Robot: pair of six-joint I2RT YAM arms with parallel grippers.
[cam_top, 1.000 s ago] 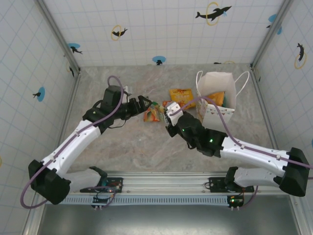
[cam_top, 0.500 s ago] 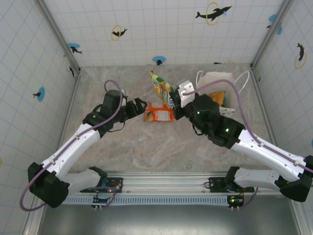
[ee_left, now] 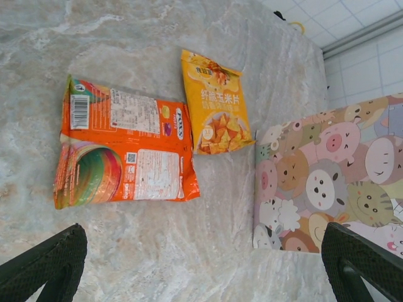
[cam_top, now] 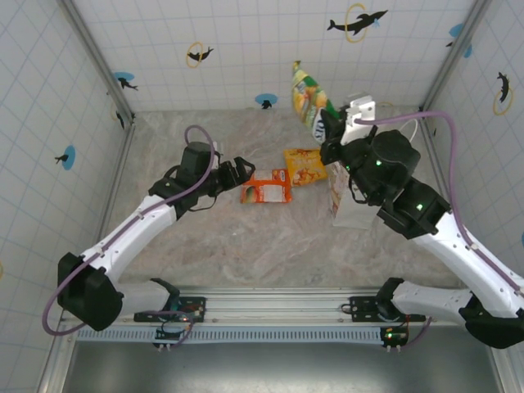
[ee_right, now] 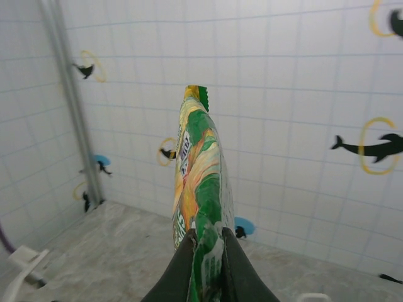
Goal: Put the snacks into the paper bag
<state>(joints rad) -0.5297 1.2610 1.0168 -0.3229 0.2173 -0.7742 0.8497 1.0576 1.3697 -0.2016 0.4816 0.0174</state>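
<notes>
— Fingers (ee_right: 177,272) of the right gripper (ee_right: 204,245): what are they doing?
— They are clamped together on the bottom edge of a green and yellow packet (ee_right: 198,170). The packet stands upright above them, edge-on to the wrist camera, with the tiled back wall behind it.
— And seen from above?
— The right gripper (cam_top: 332,131) is raised high at the far side of the table (cam_top: 246,246). The green and yellow packet sticks up from it against the wall tiles. The right arm crosses over the paper bag (cam_top: 354,214) and hides most of it; a white lower corner shows beneath the forearm.
— The left gripper (ee_left: 204,261)?
— Its jaws are spread wide with nothing between them. It hangs low over the marble-patterned table, facing the loose packets.
— What lies in front of it?
— An orange packet (ee_left: 126,151) lies flat, back face up, with its barcode showing. Just past it a yellow packet (ee_left: 214,104) lies flat too, face up, and the two are close at one corner. To the right, right by the yellow packet's corner, is a side of the paper bag, printed with cartoon animal faces.
— Does the overhead view agree?
— Yes. The orange packet lies just ahead of the left gripper, and the yellow packet lies between it and the bag.
</notes>
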